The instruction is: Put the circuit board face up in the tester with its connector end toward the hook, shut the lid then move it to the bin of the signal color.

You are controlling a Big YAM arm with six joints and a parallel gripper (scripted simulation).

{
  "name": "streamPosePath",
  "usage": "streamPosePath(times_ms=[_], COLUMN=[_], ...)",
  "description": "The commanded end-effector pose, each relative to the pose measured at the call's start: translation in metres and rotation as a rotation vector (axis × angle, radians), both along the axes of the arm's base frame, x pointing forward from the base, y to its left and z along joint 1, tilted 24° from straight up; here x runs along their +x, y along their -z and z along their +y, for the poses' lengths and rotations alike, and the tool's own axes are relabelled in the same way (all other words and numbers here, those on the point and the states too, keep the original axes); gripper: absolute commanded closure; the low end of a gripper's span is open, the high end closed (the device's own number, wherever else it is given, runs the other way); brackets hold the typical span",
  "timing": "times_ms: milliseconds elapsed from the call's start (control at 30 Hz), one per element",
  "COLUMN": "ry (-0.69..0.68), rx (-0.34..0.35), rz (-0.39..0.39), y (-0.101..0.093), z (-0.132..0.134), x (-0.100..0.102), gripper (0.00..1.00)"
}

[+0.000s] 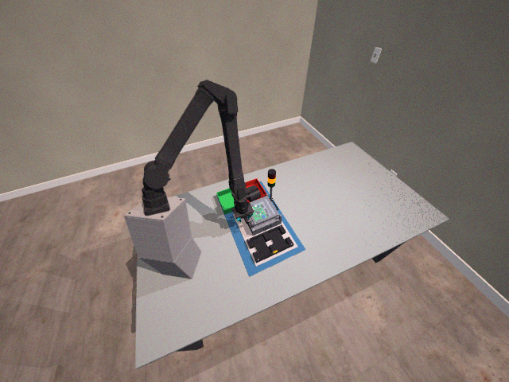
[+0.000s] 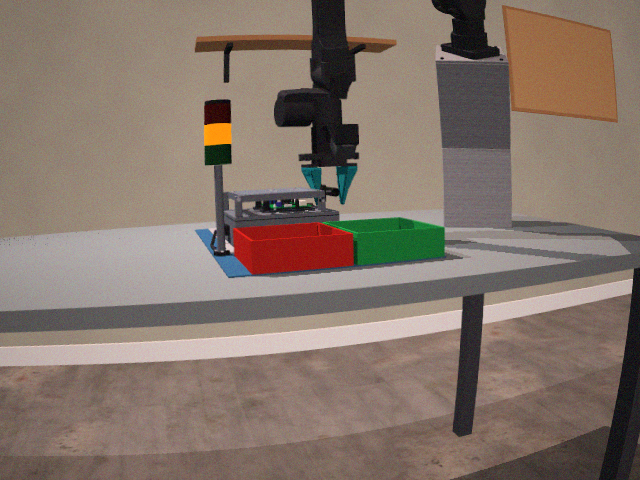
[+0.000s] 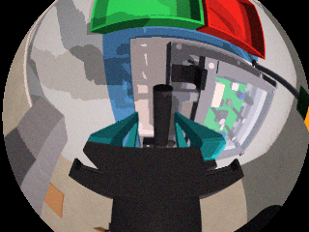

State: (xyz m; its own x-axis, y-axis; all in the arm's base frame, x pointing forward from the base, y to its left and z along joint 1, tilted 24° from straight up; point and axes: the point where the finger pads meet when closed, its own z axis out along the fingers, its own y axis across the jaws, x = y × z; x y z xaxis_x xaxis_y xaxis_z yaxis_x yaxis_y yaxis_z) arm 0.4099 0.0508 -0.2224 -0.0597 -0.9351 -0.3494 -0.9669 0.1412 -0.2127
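The green circuit board (image 1: 259, 212) lies in the grey tester (image 1: 263, 217) under the clear lid (image 2: 276, 193), which lies level over it. The board also shows in the wrist view (image 3: 228, 106). My gripper (image 2: 329, 192) is open and empty, pointing down at the tester's edge on the green bin's side. Its teal fingers straddle the black handle bar (image 3: 162, 112) without closing on it. The signal tower (image 2: 217, 133) beside the tester shows amber in its middle band; its red and green bands are dark.
The red bin (image 2: 292, 248) and green bin (image 2: 395, 238) stand side by side next to the tester. The black tray (image 1: 269, 242) lies on the blue mat with both pockets empty. The arm's grey pedestal (image 1: 162, 234) stands at the table's left.
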Motion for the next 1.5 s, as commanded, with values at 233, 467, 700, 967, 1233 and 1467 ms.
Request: streamPosePath(times_ms=[233,467,700,967,1233,1467], ry=[0.007,0.006,0.006,-0.015,-0.01,-0.01], rx=[0.001,0.001,0.0,-0.001,0.001,0.001], rz=[-0.018,-0.021,-0.021,-0.031,-0.013,-0.013], y=[-0.047,-0.084,-0.102,-0.111,-0.105,-0.105], z=[-0.019,-0.032,-0.039,-0.034,-0.034,-0.034], x=[-0.005,-0.015,-0.021,-0.017,-0.021,-0.021], gripper=[0.52,0.52,0.52,0.52,0.0,0.0])
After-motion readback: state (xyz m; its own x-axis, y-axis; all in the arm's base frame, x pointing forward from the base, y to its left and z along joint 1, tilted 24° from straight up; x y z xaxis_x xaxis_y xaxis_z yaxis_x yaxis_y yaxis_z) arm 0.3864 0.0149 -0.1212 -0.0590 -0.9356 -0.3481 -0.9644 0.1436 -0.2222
